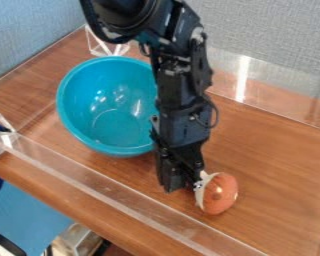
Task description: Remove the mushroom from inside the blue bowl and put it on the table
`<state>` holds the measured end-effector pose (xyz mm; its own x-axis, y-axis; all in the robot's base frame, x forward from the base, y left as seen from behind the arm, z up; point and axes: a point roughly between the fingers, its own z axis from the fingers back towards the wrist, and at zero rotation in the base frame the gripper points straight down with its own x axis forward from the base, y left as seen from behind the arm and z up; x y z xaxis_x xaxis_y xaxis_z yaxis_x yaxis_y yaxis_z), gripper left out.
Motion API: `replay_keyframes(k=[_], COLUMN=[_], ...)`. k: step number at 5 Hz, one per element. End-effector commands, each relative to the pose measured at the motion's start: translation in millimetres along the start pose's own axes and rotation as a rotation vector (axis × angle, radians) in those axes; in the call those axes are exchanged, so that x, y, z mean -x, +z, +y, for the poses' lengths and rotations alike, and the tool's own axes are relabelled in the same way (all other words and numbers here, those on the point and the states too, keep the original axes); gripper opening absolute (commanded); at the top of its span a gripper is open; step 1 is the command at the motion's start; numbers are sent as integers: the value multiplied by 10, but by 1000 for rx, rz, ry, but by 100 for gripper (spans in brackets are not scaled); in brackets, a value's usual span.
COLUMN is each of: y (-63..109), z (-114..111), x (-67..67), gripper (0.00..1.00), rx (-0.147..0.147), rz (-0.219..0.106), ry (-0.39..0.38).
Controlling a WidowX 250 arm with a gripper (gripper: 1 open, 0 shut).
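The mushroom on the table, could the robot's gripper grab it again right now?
Probably yes. The mushroom lies on the table right beside the gripper, outside the blue bowl, with nothing between them.

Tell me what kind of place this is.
Probably a robot lab or test bench, not a home. A wood-grain table is fenced with low clear acrylic walls, a black robot arm reaches over it, and the only loose items are a blue bowl and a toy mushroom.
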<state>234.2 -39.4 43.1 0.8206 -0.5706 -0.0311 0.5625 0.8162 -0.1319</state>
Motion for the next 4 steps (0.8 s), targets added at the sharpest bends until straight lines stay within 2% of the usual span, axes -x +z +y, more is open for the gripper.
replay_keyframes(k=[1,2,3,4], y=[59,-13,99,116], z=[-159,-293,-317,-350], x=[-103,-165,-122,-71], gripper=[0,100,0,0], rx=[-7,-4,-23,-23], rz=[-21,-7,-17,-17], ry=[-109,-199,-219,-246])
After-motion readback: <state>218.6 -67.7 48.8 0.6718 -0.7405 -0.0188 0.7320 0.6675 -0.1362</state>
